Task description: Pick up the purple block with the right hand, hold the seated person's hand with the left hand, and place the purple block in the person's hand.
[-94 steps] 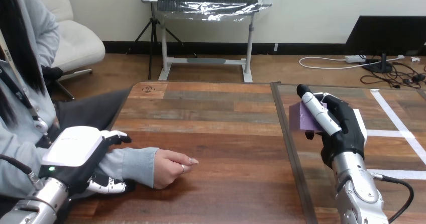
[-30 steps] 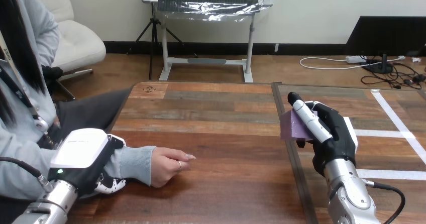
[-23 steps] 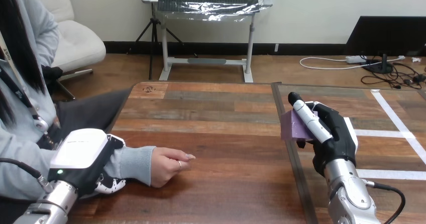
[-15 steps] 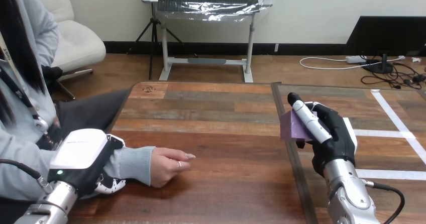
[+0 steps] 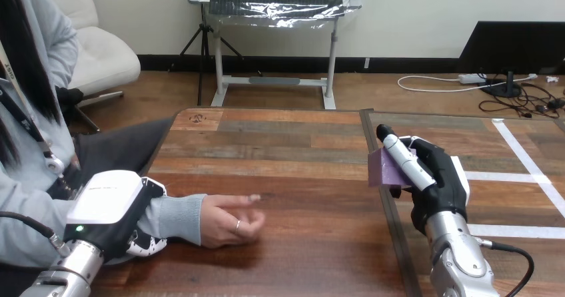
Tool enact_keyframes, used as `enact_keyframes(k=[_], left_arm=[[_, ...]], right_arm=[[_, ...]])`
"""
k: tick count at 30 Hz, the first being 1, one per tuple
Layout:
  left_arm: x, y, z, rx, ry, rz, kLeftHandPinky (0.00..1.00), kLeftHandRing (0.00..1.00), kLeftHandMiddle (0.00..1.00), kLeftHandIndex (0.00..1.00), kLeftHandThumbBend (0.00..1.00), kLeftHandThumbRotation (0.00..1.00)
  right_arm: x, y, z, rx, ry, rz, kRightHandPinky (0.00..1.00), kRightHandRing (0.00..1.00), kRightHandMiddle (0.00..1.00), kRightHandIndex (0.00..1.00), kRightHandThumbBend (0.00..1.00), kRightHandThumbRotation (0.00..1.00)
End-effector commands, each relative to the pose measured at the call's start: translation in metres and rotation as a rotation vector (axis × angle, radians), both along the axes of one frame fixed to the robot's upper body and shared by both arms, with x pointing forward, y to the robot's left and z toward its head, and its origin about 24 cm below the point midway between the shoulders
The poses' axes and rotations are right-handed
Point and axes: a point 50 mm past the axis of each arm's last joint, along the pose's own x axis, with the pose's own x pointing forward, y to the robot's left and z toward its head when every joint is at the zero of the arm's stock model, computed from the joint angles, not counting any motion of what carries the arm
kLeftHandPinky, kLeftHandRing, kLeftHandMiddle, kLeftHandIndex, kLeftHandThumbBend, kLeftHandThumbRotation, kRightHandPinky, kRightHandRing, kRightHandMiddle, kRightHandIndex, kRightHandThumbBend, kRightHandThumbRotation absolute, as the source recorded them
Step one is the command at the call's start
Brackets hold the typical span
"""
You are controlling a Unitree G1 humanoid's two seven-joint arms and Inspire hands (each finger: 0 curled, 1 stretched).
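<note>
Right robot hand (image 5: pixel 436 180) clamped on purple block (image 5: pixel 381 172), held over tabletop (image 5: pixel 300 177) right of centre; left robot hand (image 5: pixel 106 207) at left edge, fingers curled round person's forearm (image 5: pixel 176 218); person's hand (image 5: pixel 230 220) rests on tabletop, well apart from purple block.

The robot's black left hand (image 5: pixel 106 207), white shell uppermost, lies over the person's grey-sleeved forearm (image 5: pixel 174 217) with its fingers (image 5: pixel 145 246) curled round beneath it. The right hand (image 5: pixel 440 180) reaches forward, nearly level, on its silver forearm (image 5: pixel 456 264), fingers clamped across a purple rectangular block (image 5: pixel 381 170)
</note>
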Motion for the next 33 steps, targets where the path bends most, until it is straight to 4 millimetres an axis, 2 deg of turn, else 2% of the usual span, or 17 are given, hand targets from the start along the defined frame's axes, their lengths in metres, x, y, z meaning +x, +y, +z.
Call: enact_keyframes(k=[1, 33], left_arm=[[0.009, -0.018, 0.004, -0.048, -0.019, -0.056, 0.20, 0.26, 0.32, 0.32, 0.87, 0.06], [0.028, -0.031, 0.028, -0.121, -0.122, -0.083, 0.18, 0.23, 0.30, 0.32, 0.83, 0.08]], right_arm=[[0.018, 0.011, 0.030, -0.010, -0.111, 0.025, 0.00, 0.04, 0.09, 0.16, 0.28, 0.24], [0.025, 0.026, 0.031, -0.100, -0.119, 0.097, 0.01, 0.06, 0.11, 0.16, 0.30, 0.25]])
